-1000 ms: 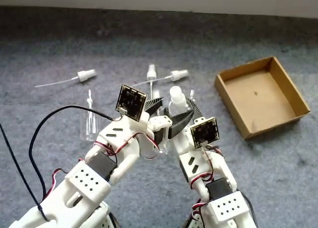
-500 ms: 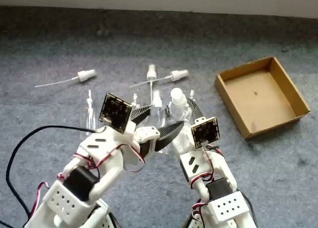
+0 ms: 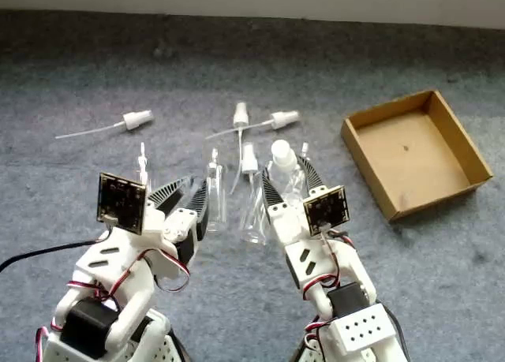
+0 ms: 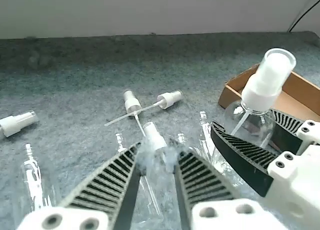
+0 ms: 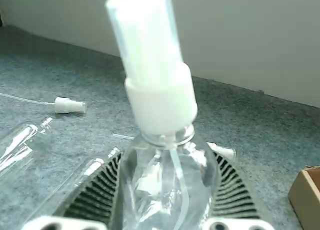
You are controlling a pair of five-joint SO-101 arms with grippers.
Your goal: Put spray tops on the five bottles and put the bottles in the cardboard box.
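**Right gripper clamping a capped bottle, left gripper parted**

A gray carpeted table [image 3: 379,54] is carrying everything. The two white arms are reaching in from the near edge, the left arm [image 3: 118,283] and the right arm [image 3: 331,283] side by side. The cardboard box [image 3: 406,153] is sitting open off to the right arm's side, apart from both grippers.

The right gripper [image 3: 284,179] is squeezing a clear spray bottle [image 5: 162,165] between its ribbed fingers, holding it roughly upright with a white spray top [image 5: 150,64] on its neck.

The left gripper [image 3: 183,198] is hanging with its jaws a little apart, just beside an uncapped bottle [image 3: 213,196] lying on the carpet. Another uncapped bottle [image 3: 142,190] is lying on its far side. Between the grippers an uncapped bottle [image 3: 254,204] is lying flat.

Farther out, three loose spray tops [image 3: 136,120], [image 3: 241,113], [image 3: 284,119] are lying with their thin tubes trailing.
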